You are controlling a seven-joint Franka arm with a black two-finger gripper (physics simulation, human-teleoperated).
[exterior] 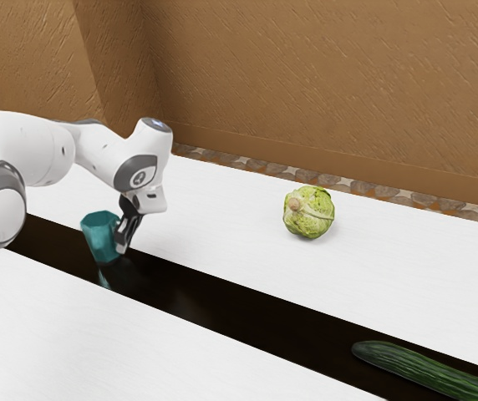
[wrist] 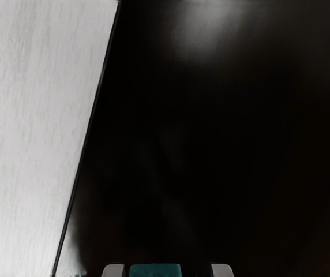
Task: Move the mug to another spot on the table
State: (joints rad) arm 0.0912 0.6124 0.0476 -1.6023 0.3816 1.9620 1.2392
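A teal mug (exterior: 99, 236) hangs upright just above the black glossy strip (exterior: 247, 313) of the table, toward the exterior view's left, with its faint reflection below it. My black gripper (exterior: 122, 241) comes down on the mug's side nearest the view's right and is shut on its wall. In the wrist view a teal piece of the mug (wrist: 155, 270) sits between two grey fingertips (wrist: 113, 270), over the black strip (wrist: 222, 144), with white tabletop (wrist: 32, 127) beside it.
A green cabbage (exterior: 309, 212) rests on the white tabletop (exterior: 406, 259) past the strip, to the view's right. A dark green cucumber (exterior: 425, 370) lies at the lower right, on the black strip. Brown walls (exterior: 322, 75) close off the table's far side.
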